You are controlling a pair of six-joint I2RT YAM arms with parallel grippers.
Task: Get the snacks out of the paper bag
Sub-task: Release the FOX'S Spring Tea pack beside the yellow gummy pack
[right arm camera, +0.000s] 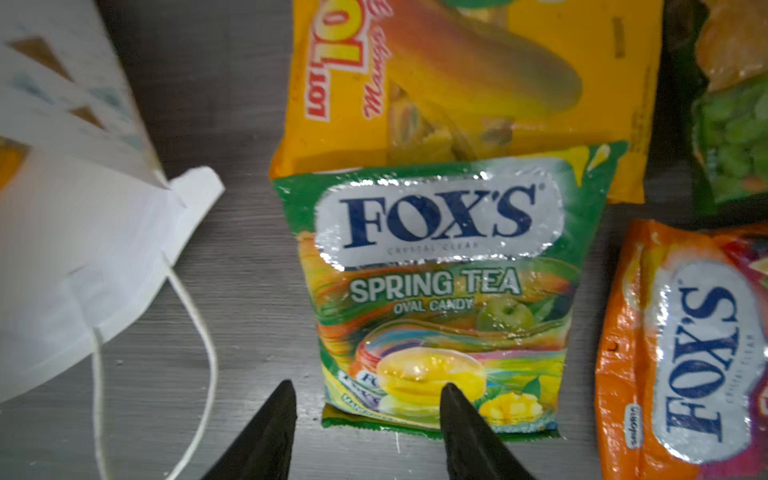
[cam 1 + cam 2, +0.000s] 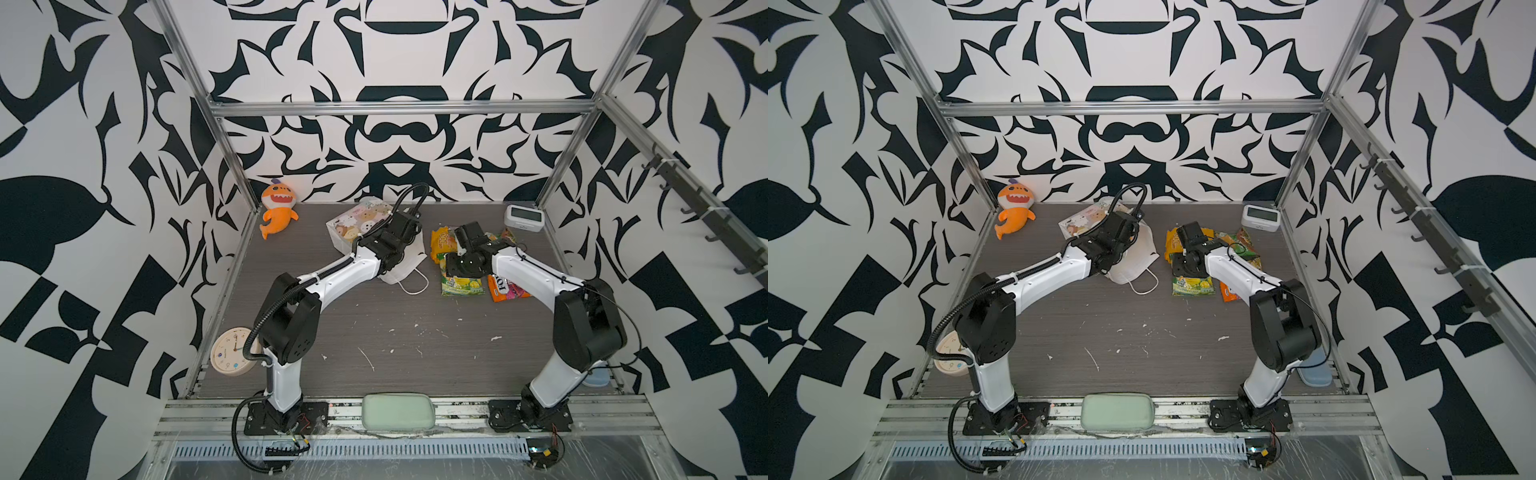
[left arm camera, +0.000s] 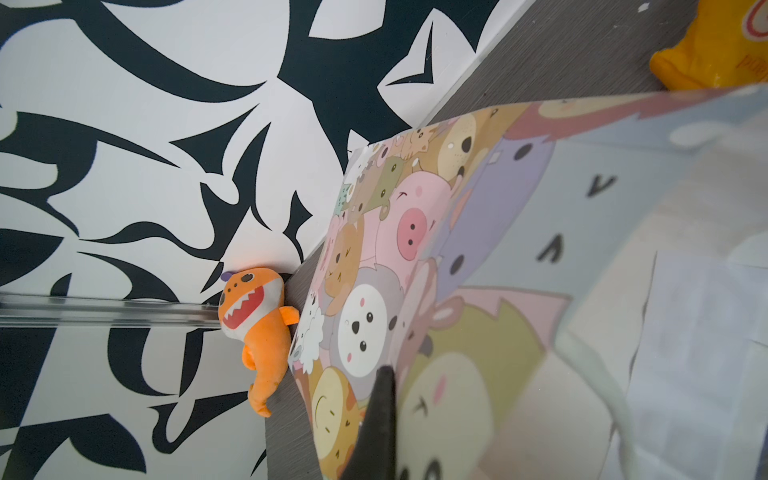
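The paper bag lies tipped over on the table. The left gripper is pressed together, apparently pinching the bag's printed wall, though one finger is hidden. Just right of the bag lie the snacks: a green FOX'S packet, a yellow packet and an orange packet. The right gripper hangs spread over the green packet's edge and grips nothing.

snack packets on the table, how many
4: glossy yellow-orange plastic packet at the back, green Spring Tea packet overlapping its near edge, orange-red Fox's packet to its right, dark green packet partly under the right arm. More may be hidden there or in the white paper bag.
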